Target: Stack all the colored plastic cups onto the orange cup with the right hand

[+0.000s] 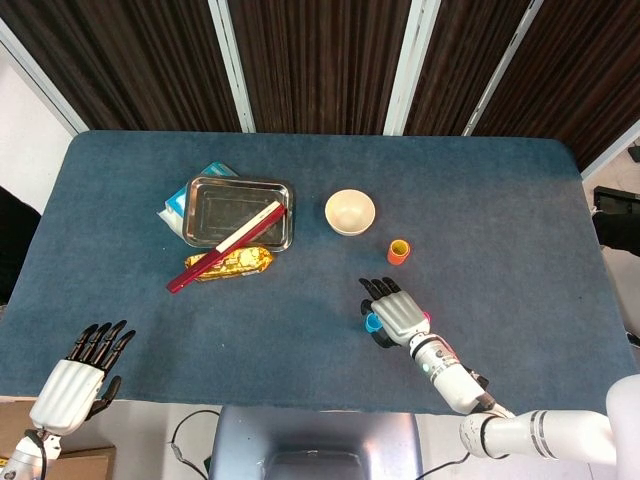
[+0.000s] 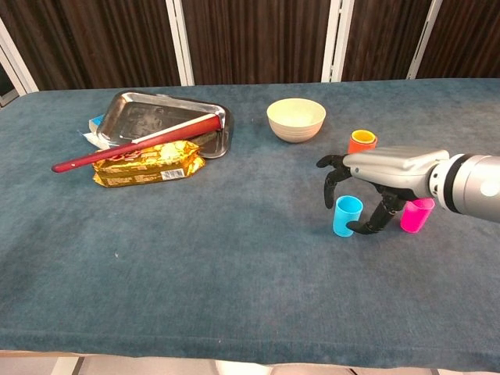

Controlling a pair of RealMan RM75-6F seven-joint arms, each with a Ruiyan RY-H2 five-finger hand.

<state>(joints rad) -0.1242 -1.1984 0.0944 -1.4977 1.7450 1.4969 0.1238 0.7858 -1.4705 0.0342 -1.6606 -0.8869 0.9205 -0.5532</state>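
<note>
A blue cup [image 2: 347, 217] [image 1: 373, 322] stands upright on the cloth. My right hand [image 2: 383, 168] [image 1: 398, 312] hovers over it, fingers arched down past its left rim and thumb low by its right side, with no firm grip showing. A pink cup [image 2: 416, 216] stands just right of the blue one, partly behind the hand. The orange cup [image 2: 362, 143] [image 1: 399, 251] stands farther back with a yellow cup nested inside. My left hand [image 1: 80, 375] is off the table's near left corner, fingers spread and holding nothing.
A cream bowl [image 2: 296, 119] [image 1: 350, 212] sits behind the orange cup. At the left are a metal tray [image 2: 129, 109], a red-handled utensil [image 2: 133, 144] lying across it, and a gold snack packet [image 2: 148, 162].
</note>
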